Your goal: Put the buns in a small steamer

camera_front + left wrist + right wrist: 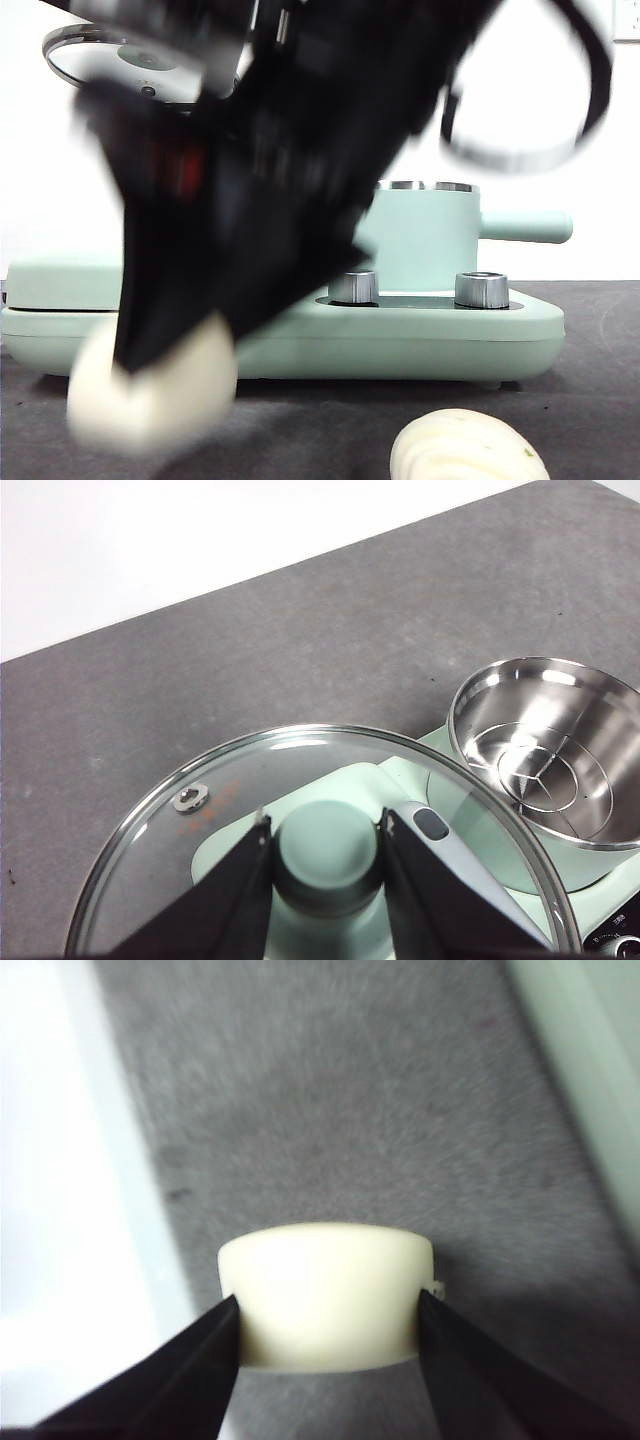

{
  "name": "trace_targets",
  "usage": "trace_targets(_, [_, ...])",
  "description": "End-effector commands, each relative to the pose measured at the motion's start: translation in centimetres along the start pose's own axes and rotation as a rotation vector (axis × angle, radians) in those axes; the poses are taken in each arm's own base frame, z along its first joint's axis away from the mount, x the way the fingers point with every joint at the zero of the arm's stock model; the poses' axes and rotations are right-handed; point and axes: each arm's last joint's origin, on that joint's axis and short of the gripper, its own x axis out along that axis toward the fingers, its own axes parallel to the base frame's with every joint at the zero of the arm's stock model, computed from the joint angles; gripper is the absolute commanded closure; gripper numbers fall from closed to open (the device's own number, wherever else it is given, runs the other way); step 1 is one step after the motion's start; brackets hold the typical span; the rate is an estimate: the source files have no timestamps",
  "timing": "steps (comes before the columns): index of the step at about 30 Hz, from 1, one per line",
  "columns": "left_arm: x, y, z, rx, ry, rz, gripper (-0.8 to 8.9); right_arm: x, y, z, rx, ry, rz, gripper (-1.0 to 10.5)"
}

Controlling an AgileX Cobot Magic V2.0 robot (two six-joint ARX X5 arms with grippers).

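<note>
Right gripper (328,1305) clamps smooth bun (327,1295) nr table; left gripper (325,855) holds glass lid (200,810) by knob; advise lift bun clear, centre over open steamer (550,750) bef. release.

Plain white wall (40,150) behind everything, pretty bright. Tabletop (330,630) is a dark grey, slightly speckled mat, with a white strip (60,1210) along its edge.

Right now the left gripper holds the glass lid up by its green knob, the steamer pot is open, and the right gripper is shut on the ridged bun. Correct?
One error: the right gripper is shut on the smooth bun, as the right wrist view shows. The ridged bun lies on the table in the front view. The left gripper does hold the glass lid by its knob, and the steamer pot is open.
</note>
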Motion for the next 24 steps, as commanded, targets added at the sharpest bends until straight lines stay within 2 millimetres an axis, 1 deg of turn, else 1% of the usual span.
trace_targets(1, [-0.3, 0.0, 0.8, 0.021, -0.044, 0.003, 7.99, -3.3, 0.2, 2.1, 0.075, -0.064, -0.020, 6.9])
trace_targets(5, [-0.3, 0.1, 0.7, 0.022, -0.044, 0.006, 7.99, -8.6, -0.6, 4.0, 0.200, -0.082, -0.074, 6.9])
trace_targets(9, [-0.3, 0.1, 0.7, 0.022, -0.044, 0.006, 7.99, -13.6, -2.4, 5.5, 0.310, -0.025, -0.152, 6.9])
trace_targets(13, [-0.3, 0.1, 0.7, 0.022, -0.044, 0.006, 7.99, -17.1, -5.0, 6.8, 0.376, -0.045, -0.222, 6.9])
trace_targets(16, [-0.3, 0.1, 0.7, 0.022, -0.044, 0.006, 7.99, -18.7, -7.2, 7.6, 0.400, -0.101, -0.277, 6.9])
trace_targets(18, [-0.3, 0.1, 0.7, 0.022, -0.044, 0.006, 7.99, -19.1, -8.8, 8.1, 0.414, -0.123, -0.311, 6.9])
trace_targets(20, [-0.3, 0.1, 0.7, 0.022, -0.044, 0.006, 7.99, -19.2, -10.6, 8.7, 0.422, -0.132, -0.341, 6.9])
trace_targets(24, [-0.3, 0.1, 0.7, 0.022, -0.044, 0.006, 7.99, -18.1, -13.9, 9.8, 0.418, -0.134, -0.379, 6.9])
